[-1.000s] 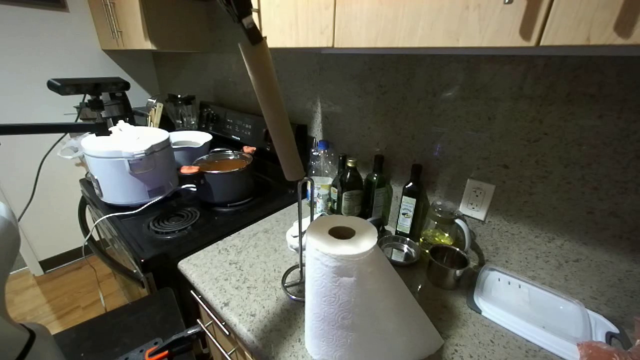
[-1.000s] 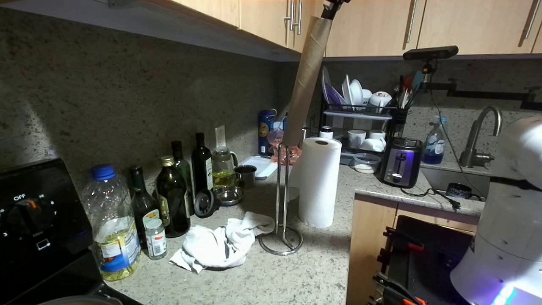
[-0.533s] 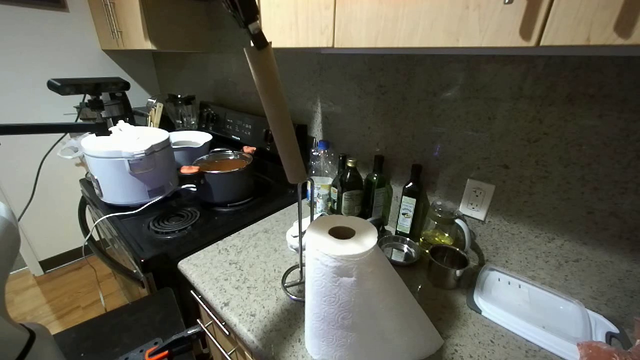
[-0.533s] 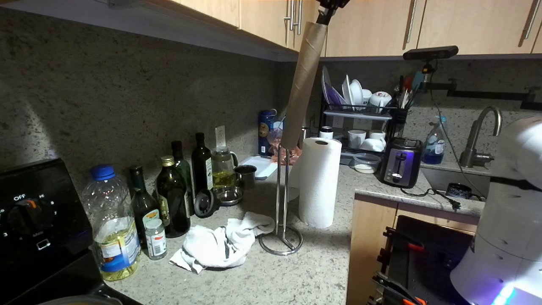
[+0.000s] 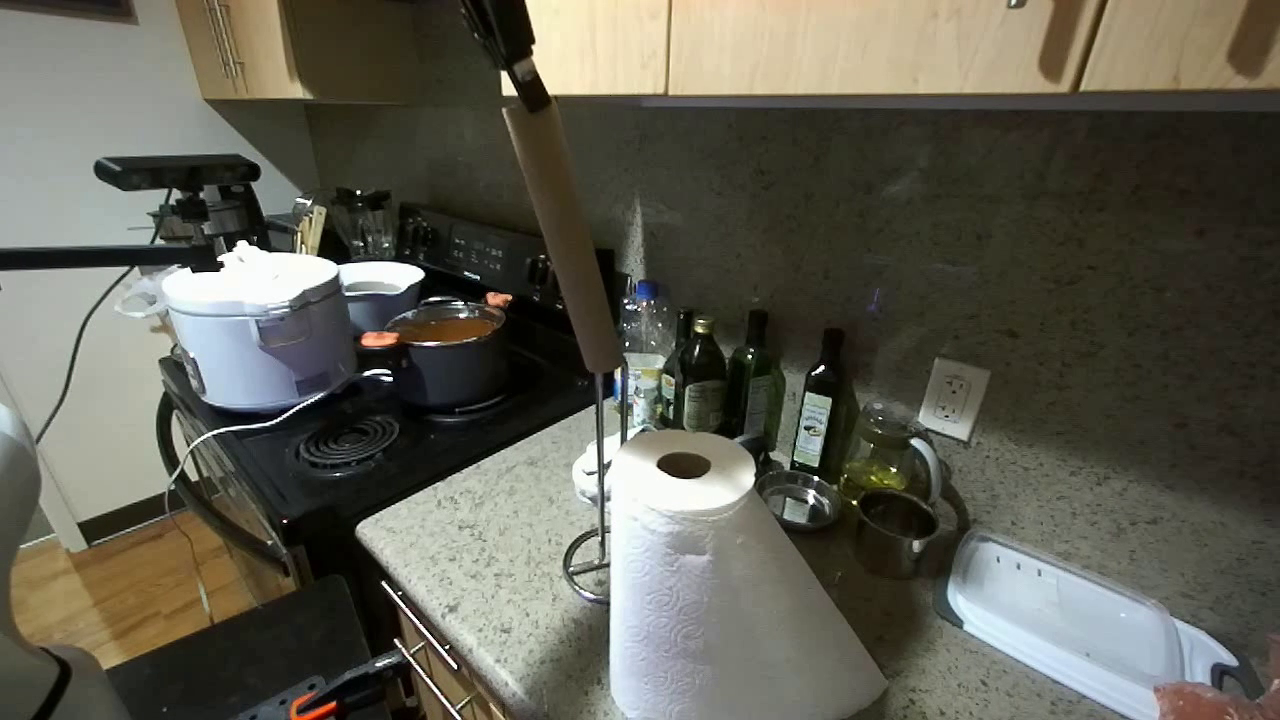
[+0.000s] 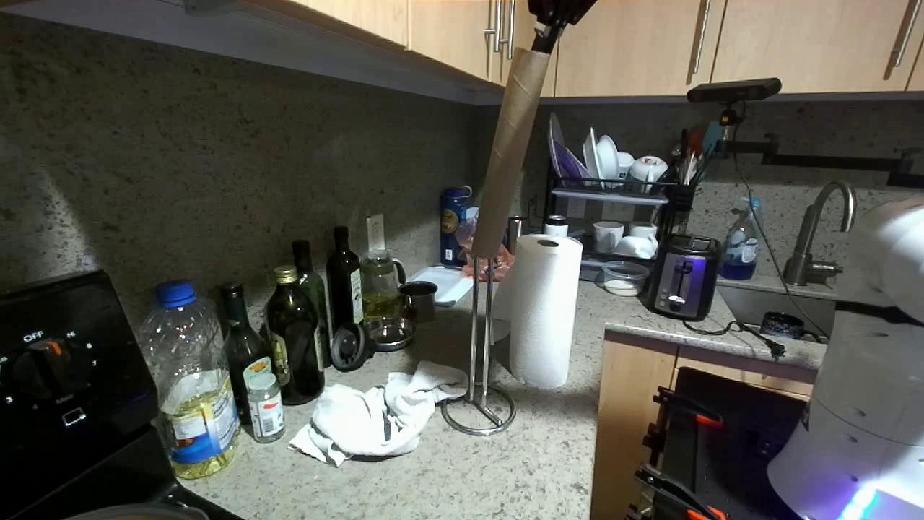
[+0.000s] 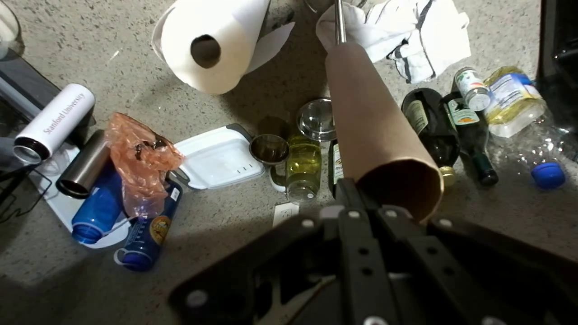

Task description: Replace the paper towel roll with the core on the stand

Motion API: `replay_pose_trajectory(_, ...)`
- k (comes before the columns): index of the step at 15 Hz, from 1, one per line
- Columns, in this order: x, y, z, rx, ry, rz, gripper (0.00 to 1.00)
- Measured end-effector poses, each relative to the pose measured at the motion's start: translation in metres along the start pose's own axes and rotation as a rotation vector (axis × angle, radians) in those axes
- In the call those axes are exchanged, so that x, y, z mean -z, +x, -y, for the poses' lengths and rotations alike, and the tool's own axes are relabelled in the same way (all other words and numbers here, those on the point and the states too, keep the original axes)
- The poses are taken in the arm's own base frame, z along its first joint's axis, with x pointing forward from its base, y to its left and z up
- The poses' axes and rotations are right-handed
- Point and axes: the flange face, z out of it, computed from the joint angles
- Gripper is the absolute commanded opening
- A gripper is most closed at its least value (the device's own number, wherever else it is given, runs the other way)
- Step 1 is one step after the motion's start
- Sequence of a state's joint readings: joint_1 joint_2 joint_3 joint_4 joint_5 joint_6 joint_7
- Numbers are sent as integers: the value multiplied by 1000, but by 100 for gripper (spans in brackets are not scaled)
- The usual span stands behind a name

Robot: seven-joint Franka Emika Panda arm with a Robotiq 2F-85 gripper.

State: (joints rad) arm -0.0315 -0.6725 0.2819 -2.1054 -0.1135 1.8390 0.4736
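Plainly, the gripper is clamped on the upper rim of the core, which leans, its lower end at the top of the stand; whether that top is inside cannot be told. The paper towel roll stands upright just beside the stand. A clear plastic bottle and a handled pitcher each hold some yellow liquid, and a pot on the stove holds something orange-brown.

Dim backsplash, brightly lit paper towel roll, blurred gripper
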Motion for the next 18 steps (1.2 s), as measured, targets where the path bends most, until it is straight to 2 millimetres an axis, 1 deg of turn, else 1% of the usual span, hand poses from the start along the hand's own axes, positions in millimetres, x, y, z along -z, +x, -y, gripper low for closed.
replay_pose_trajectory(5, -13, 7, -3, -7, -2, 29, 0)
replay_pose_trajectory(9, -23, 10, -2, -5, -4, 49, 0)
replay_pose_trajectory(14, -35, 13, 4, 7, -4, 73, 0)
replay_pose_trajectory(18, -50, 19, 10, 20, 12, 91, 0)
